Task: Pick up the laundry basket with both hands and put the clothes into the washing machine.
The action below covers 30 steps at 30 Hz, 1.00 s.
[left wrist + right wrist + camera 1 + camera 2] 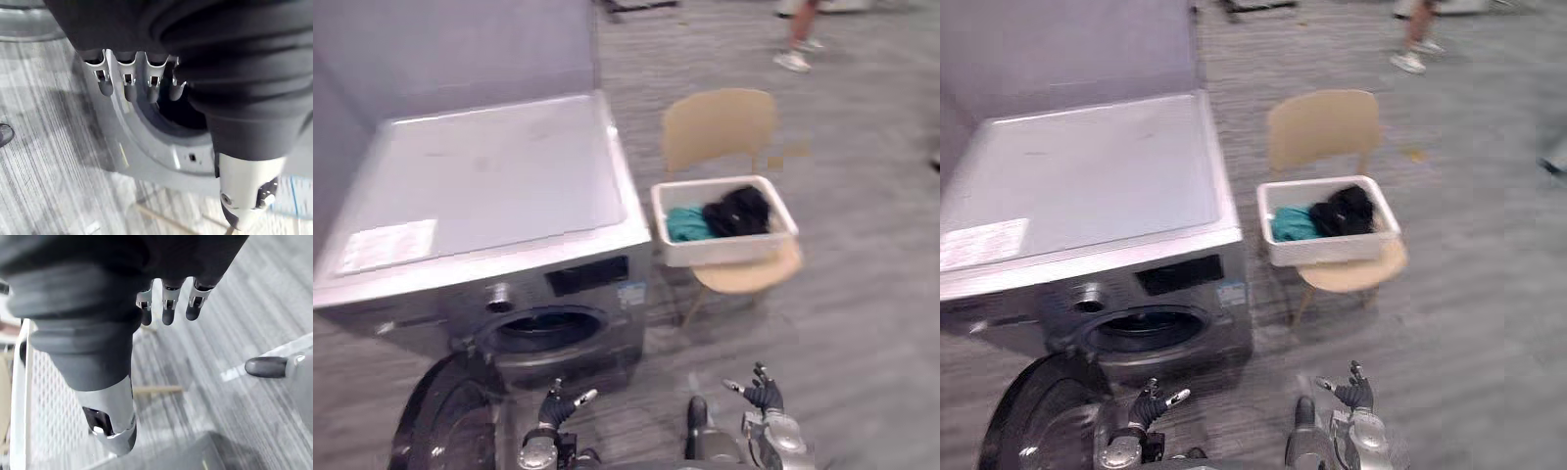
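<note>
The laundry basket (724,250) of clothes (736,211) is set on a tan chair (720,127) beside the washing machine (489,176), its door (440,416) seemingly open. The left hand (556,406) and right hand (764,394) are held low, fingers relaxed, empty.

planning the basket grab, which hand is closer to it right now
Right, likely. The open right hand is nearer the laundry basket; the left hand is in front of the washing machine.

Plastic basket (720,250); smooth matt metal washing machine (489,176).
</note>
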Available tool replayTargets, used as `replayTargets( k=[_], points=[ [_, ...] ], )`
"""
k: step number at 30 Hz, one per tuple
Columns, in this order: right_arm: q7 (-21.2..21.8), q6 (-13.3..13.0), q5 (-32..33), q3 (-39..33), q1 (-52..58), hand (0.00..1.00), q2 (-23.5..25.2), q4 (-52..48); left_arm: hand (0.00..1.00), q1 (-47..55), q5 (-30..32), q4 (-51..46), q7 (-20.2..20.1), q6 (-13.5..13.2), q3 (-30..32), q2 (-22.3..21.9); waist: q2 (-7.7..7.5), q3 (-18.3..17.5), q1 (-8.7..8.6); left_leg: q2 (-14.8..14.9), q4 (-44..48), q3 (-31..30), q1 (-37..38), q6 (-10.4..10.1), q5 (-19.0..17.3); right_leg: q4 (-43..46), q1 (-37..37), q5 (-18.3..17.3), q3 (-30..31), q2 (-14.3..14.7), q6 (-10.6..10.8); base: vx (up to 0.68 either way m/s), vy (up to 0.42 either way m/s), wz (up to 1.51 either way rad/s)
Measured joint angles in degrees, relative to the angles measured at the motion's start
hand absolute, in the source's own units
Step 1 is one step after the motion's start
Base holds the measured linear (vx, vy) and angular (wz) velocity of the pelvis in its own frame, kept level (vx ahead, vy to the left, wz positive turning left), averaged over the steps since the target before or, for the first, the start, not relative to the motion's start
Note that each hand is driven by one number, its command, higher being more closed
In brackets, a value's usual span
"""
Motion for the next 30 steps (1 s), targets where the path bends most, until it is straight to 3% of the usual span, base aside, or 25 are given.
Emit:
replayTargets(
  k=[1,2,4,5,6,7,8,10,11,12,13,14,15,16,20,21,22,23,24,25,26,27,29,30],
  points=[
    [-0.09,-0.01,0.03,0.04,-0.20,0.00,-0.12,-0.07,0.00,-0.29,0.00,0.00,0.00,0.16,-0.14,0.15,0.03,0.01,0.04,0.13,-0.08,0.60,0.31,-0.11,-0.13,-0.21,-0.04,-0.40,-3.52,-0.36,-0.60,-0.04,-0.016,-2.22],
    [-0.28,-0.05,0.08,0.74,-1.29,0.00,-0.36,-0.43,0.00,-0.45,-0.01,-0.04,0.01,0.15,-0.08,0.23,1.26,0.16,0.08,1.20,-0.95,2.89,0.95,0.15,-0.16,0.76,-0.59,-1.21,-12.35,-1.28,-2.14,-0.02,-0.052,-2.39],
    [-0.62,-0.05,0.50,1.64,-2.67,0.00,-0.31,-0.49,0.00,-1.15,-0.04,-0.04,0.07,0.22,-0.05,0.45,-0.11,-0.46,-0.05,1.59,0.32,10.26,2.31,-0.16,-0.67,6.84,-3.01,-2.60,-22.10,-5.40,-3.23,0.11,-0.066,-2.42],
    [-0.80,-0.06,0.91,1.66,-2.91,0.00,-0.69,-0.45,0.00,-2.02,-0.28,-0.03,0.10,0.33,-0.17,0.11,-0.41,-0.62,0.20,2.06,2.55,15.68,3.54,-2.00,-1.54,8.94,-2.37,-1.94,-28.61,-6.66,-3.78,0.23,-0.080,-2.34],
    [-0.89,-0.09,1.35,1.91,-3.11,0.00,-0.80,-0.46,0.00,-2.21,-0.32,-0.03,0.13,0.29,-0.20,0.12,-0.25,-0.95,0.29,2.44,2.86,18.16,4.99,-2.56,-1.57,9.36,-2.15,0.48,-31.50,-6.25,-2.93,0.34,-0.122,-2.36],
    [-0.92,-0.09,1.77,1.94,-3.46,0.00,-0.88,-0.24,0.00,-2.50,-0.32,-0.03,0.15,0.30,-0.27,0.10,-0.01,-0.86,0.20,2.72,2.87,19.26,6.15,-2.67,-1.58,9.29,-2.79,1.25,-30.54,-5.35,-1.96,0.35,-0.146,-2.08],
    [-0.91,-0.13,2.29,2.20,-3.88,0.00,-1.16,-0.22,0.00,-3.53,-0.35,0.29,0.14,0.36,-0.63,-0.05,1.42,-0.79,-1.12,4.08,3.86,20.60,7.44,-3.04,-1.40,9.69,-4.13,0.68,-26.96,-2.31,-1.60,0.47,-0.196,-1.70],
    [-0.85,-0.06,3.65,2.38,-3.37,0.00,-1.69,-0.10,0.00,-6.00,-0.36,1.82,0.13,0.33,-0.53,-0.24,2.18,-0.49,-1.74,7.46,12.10,21.31,8.49,-3.04,-1.24,10.71,-4.05,-1.02,-22.76,0.26,-1.37,0.41,-0.167,-1.54],
    [-0.83,-0.10,4.63,3.51,-3.09,0.00,-1.69,-0.11,0.00,-6.40,-0.40,2.12,0.28,0.24,0.41,-0.46,2.34,-0.46,-1.37,12.42,24.90,19.19,7.70,-0.99,-0.08,9.24,-2.82,-1.61,-18.87,2.84,-1.72,0.36,-0.090,-1.70],
    [-0.85,-0.21,4.95,4.06,-3.31,0.00,-1.69,-0.07,0.00,-6.46,-0.54,2.34,0.48,0.16,0.55,-0.71,2.87,-0.25,-1.50,15.11,36.19,13.21,4.52,2.34,-2.28,7.32,-1.23,-2.26,-15.50,5.13,-1.77,0.32,-0.053,-1.70],
    [-0.86,-0.20,5.16,4.23,-3.55,0.00,-1.78,0.02,0.00,-6.37,-0.78,2.36,0.57,0.08,0.40,-1.07,3.07,-0.04,-1.37,14.90,40.68,8.43,1.99,2.36,-4.12,6.32,-0.09,-2.27,-13.84,6.08,-1.74,0.26,0.011,-1.29],
    [-0.88,-0.21,5.66,4.97,-3.92,0.00,-1.98,0.53,0.00,-6.17,-1.03,2.78,0.78,0.10,0.40,-1.76,3.28,0.18,-1.34,12.73,45.40,-0.15,-2.54,1.71,-6.33,4.94,1.86,-2.36,-11.68,7.17,-1.60,0.25,0.034,-1.39],
    [-0.80,-0.23,6.01,6.09,-4.03,0.00,-1.91,1.45,0.00,-5.43,-1.52,3.61,1.05,0.08,0.23,-2.49,3.09,0.38,-0.11,8.04,47.27,-9.92,-8.10,1.93,-8.21,2.97,5.03,-2.54,-8.46,8.07,-1.27,0.32,0.062,-1.53],
    [-0.76,-0.24,6.10,6.13,-4.06,0.00,-1.78,1.93,0.00,-4.32,-1.56,3.45,1.16,0.04,0.17,-2.64,2.98,0.48,0.66,5.89,46.02,-13.17,-11.18,2.22,-8.44,1.79,6.91,-2.31,-6.80,8.31,-0.84,0.34,0.094,-1.52],
    [-0.70,-0.26,6.56,5.70,-4.25,0.00,-0.80,2.07,0.00,-3.09,-2.70,3.49,1.30,0.15,0.11,-2.75,3.41,1.62,1.81,0.15,25.93,-19.09,-19.86,1.80,-7.51,-0.40,10.49,-2.13,-2.87,7.55,3.17,0.26,0.145,-0.84],
    [-0.75,-0.25,6.70,5.47,-4.29,0.00,-0.76,2.47,0.00,-2.98,-2.80,3.53,1.31,0.15,0.13,-2.71,3.23,1.99,2.27,-1.47,20.69,-20.49,-19.94,3.16,-2.80,-0.95,11.14,-2.19,-2.09,7.06,4.68,0.30,0.200,-0.56],
    [-0.78,-0.25,6.70,5.73,-4.15,0.00,-0.51,2.79,0.00,-2.39,-2.84,3.52,1.39,0.12,0.10,-2.56,2.82,1.07,3.12,-4.19,16.08,-20.09,-16.96,5.03,-0.88,-4.05,13.44,-1.21,0.28,6.11,7.01,0.34,0.201,-0.37],
    [-0.79,-0.46,6.70,5.91,-4.23,0.00,-0.63,2.73,0.00,-2.47,-2.84,3.57,1.39,0.13,-0.01,-2.40,2.73,0.87,2.89,-4.81,16.48,-20.77,-17.16,5.72,-1.37,-4.81,13.81,-0.94,0.34,5.71,8.10,0.40,0.209,-0.10],
    [-0.74,-0.51,6.68,6.00,-4.90,0.00,-0.75,3.31,0.00,-3.30,-2.83,3.57,1.30,0.08,-0.06,-2.49,2.74,1.04,3.24,-5.27,19.13,-21.32,-17.91,9.18,-3.36,-3.56,14.02,-1.15,0.12,5.00,9.83,0.32,0.201,0.16],
    [-0.71,-0.48,6.67,6.01,-5.22,0.00,-0.76,3.81,0.00,-3.28,-2.82,3.65,1.25,0.14,-0.06,-2.57,2.55,1.14,3.29,-5.29,19.86,-21.18,-17.47,9.49,-4.57,-1.91,14.02,-2.06,0.27,4.36,10.59,0.36,0.288,0.06],
    [-0.57,-0.49,6.62,6.01,-5.46,0.00,-0.59,4.16,0.00,-2.86,-2.86,4.48,1.27,0.19,-0.16,-2.88,2.15,1.40,3.37,-6.07,20.01,-20.70,-14.82,10.25,-6.53,5.28,13.47,-4.19,0.86,1.93,12.32,0.42,0.369,0.09],
    [-0.29,-0.51,6.57,6.02,-5.80,0.00,-0.61,4.67,0.00,-2.38,-2.97,4.67,1.24,0.37,-0.44,-3.01,2.16,1.40,3.12,-7.09,19.14,-20.78,-11.43,10.96,-7.63,16.34,11.25,-4.82,1.51,-0.75,12.56,0.35,0.308,0.13],
    [0.68,-0.48,6.66,6.15,-5.87,0.00,-0.31,5.07,0.00,-2.16,-3.16,4.56,1.28,0.45,-1.64,-2.58,1.49,1.46,2.90,-9.37,16.69,-22.31,-5.57,12.33,-8.44,33.32,6.83,-2.66,2.23,-5.76,10.77,0.40,0.250,0.46],
    [1.46,-0.49,6.70,6.21,-5.92,0.00,-0.08,5.67,0.00,-2.40,-3.19,4.13,1.32,0.47,-2.45,-2.14,1.43,1.44,2.96,-10.22,15.26,-25.20,-2.76,12.69,-8.65,39.95,5.36,-5.23,1.91,-6.81,10.74,0.45,0.179,0.79]
  ],
)
